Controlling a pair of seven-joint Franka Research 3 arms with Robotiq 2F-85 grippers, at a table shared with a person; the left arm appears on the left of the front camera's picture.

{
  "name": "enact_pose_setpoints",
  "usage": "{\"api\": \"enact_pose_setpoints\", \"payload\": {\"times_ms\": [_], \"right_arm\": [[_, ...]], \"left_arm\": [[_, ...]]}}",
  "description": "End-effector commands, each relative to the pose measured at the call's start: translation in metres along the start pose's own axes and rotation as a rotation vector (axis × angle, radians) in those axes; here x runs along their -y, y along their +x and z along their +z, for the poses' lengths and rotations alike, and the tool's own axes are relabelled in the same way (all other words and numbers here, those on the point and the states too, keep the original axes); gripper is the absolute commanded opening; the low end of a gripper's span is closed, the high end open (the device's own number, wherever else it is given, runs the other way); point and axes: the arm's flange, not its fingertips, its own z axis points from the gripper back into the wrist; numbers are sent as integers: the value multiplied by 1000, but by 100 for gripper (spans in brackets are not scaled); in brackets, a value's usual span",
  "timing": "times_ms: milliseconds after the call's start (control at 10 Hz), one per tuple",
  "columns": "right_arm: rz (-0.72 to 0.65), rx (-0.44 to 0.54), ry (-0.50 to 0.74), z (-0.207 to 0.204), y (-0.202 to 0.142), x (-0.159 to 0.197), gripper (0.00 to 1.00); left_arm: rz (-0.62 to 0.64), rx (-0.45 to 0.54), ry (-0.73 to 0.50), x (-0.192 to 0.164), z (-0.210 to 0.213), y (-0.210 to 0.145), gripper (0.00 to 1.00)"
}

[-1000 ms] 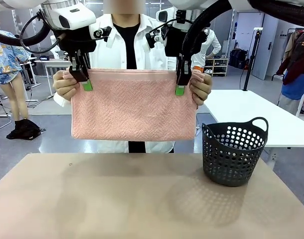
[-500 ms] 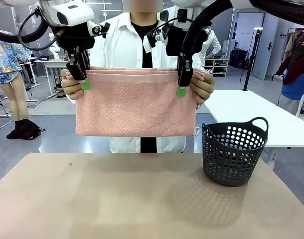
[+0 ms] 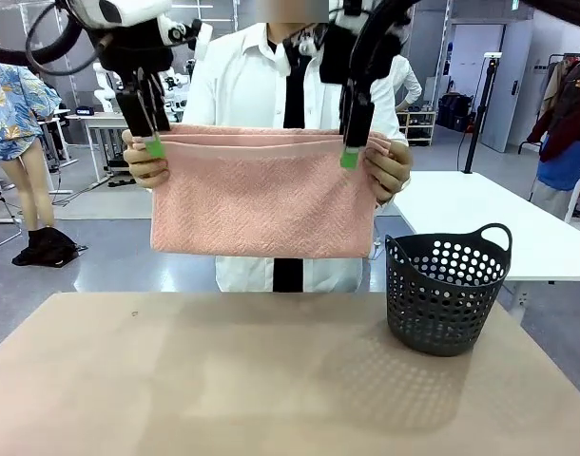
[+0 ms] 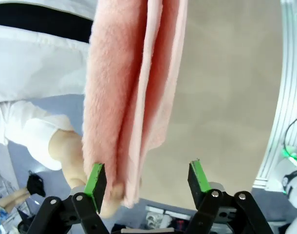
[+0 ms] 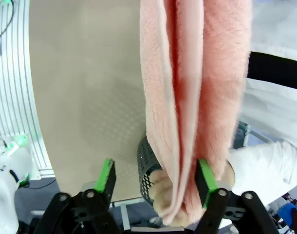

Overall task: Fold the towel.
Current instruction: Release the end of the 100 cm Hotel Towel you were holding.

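In the front view, the towel (image 3: 261, 195) hangs in the air above the bench (image 3: 223, 380), doubled into several layers along its top edge and held at both upper corners by the person's hands (image 3: 390, 169). The left gripper (image 3: 154, 144) and the right gripper (image 3: 350, 157) sit at those same corners, and a dark basket (image 3: 447, 285) stands on the bench to the right. In the left wrist view, the gripper's jaws stand wide apart: the layered edge lies against one green pad (image 4: 96, 178), the other pad is well clear, and nothing is clamped. In the right wrist view it is much the same: the jaws are spread, the towel brushes one pad (image 5: 206, 178), and a hand grips the cloth just beside it. Judging by the layers, the folding looks largely done. What seems left is any last fold and setting the towel down.
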Motion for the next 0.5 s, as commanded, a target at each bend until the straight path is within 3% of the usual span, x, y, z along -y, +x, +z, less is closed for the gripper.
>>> {"api": "enact_pose_setpoints", "payload": {"times_ms": [0,100,200,300,400], "right_arm": [[-96,76,-25,49,-32,-14,100],[-174,147,14,75,-65,-19,93],[-262,224,26,95,-103,-22,100],[-359,298,37,109,-142,-29,100],[-474,299,8,119,-170,-40,100]], "left_arm": [[213,40,-4,8,46,-23,96],[333,69,17,11,68,-49,100],[462,123,-17,12,86,-79,100],[597,178,-3,17,105,-116,100],[709,197,37,26,122,-147,100]]}}
